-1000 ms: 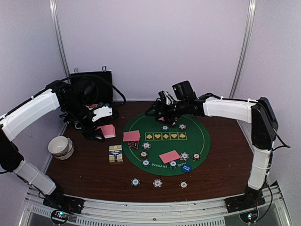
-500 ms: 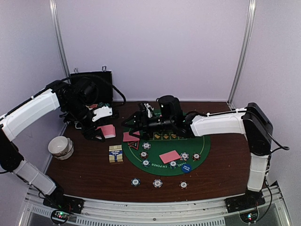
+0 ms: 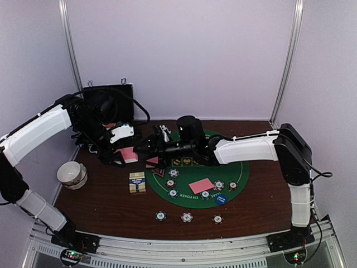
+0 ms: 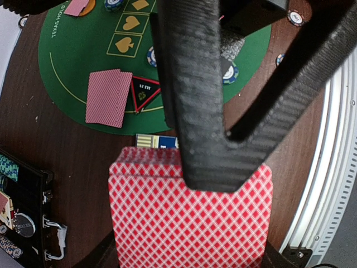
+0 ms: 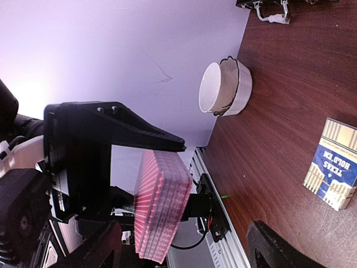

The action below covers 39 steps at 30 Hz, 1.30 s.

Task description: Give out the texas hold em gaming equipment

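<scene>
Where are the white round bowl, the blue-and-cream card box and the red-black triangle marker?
white round bowl [image 5: 241, 85]: right wrist view, outer wall.
blue-and-cream card box [image 5: 333, 167]: right wrist view, printed face.
red-black triangle marker [image 4: 143, 94]: left wrist view, black centre.

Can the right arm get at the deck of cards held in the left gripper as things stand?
Probably yes. The right gripper is open and pointed at the deck of cards, whose long edge sticks out of the left gripper, with nothing visible between them.

Even, soft light; blurry wrist foregrounds
</scene>
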Available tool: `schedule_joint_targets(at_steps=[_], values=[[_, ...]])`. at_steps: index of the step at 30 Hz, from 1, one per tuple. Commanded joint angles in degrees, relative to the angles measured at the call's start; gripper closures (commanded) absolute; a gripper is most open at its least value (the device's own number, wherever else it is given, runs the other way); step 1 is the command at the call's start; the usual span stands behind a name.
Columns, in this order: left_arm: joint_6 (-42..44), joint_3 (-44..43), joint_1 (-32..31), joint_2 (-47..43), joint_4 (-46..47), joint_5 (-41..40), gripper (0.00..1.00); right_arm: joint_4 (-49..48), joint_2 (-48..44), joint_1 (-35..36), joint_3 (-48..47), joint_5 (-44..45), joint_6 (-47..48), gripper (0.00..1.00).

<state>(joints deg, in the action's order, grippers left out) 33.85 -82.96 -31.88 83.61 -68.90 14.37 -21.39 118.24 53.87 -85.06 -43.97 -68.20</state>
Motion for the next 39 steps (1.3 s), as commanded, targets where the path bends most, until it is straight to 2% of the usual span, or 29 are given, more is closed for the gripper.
schedule_joint_targets(at_steps=[1,16,24,30,39], values=[[-0.3,-1.6,0.1,0.2,1.6,1.6,1.0,-2.8,1.5,0.8,-2.7,-0.9,-1.3,0.2],[-0.5,-1.8,0.1,0.5,1.7,2.2,1.0,0.1,8.4,3.0,-12.2,-2.6,-2.0,0.22],[-0.6,-2.0,0.1,0.1,1.7,2.5,1.0,3.4,11.0,2.7,-15.6,-1.9,-2.0,0.31],[-0.3,-1.7,0.1,-0.3,1.6,2.0,1.0,7.7,9.0,1.5,-13.0,-0.5,0.6,0.36],[-0.2,-1.7,0.1,-0.5,1.7,2.5,1.0,5.1,4.1,-0.8,-4.4,-0.2,0.2,0.45]])
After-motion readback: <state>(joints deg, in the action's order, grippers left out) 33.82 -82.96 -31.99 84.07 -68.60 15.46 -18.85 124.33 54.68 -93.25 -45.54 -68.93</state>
